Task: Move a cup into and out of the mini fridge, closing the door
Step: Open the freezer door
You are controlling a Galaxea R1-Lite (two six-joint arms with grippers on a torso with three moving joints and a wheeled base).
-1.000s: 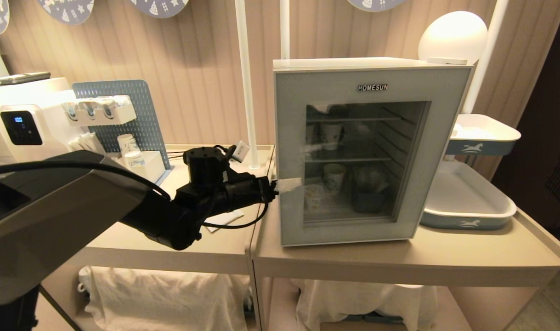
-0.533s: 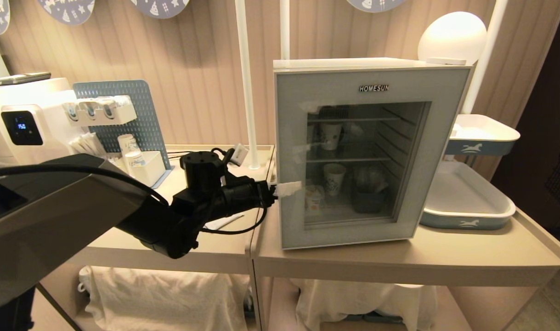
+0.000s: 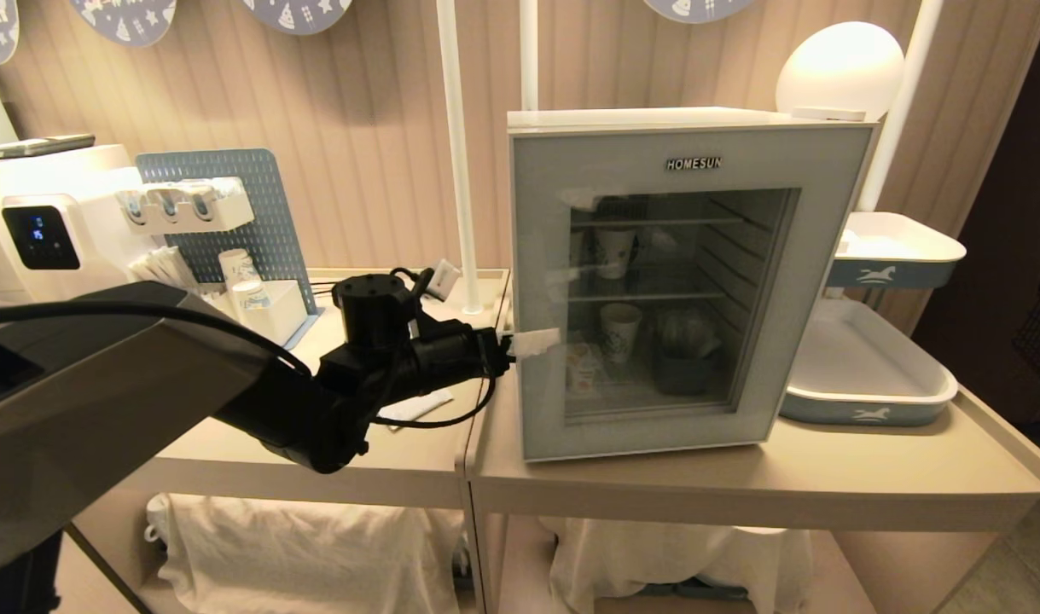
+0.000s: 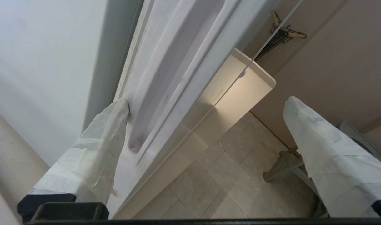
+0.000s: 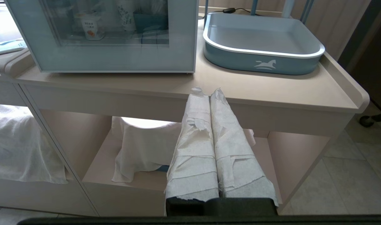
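The left gripper (fingers spread wide) has 1 fingertip at the door edge.

Warm dim room, glowing lamp (top right), glare on door.

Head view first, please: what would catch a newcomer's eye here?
The boxy white mini fridge with its grey-blue glass-windowed door dominates the beige counter. The open left gripper, fingers wrapped in white paper, reaches the door's left edge. Behind the glass, a small white yogurt-style cup stands on the bottom shelf.
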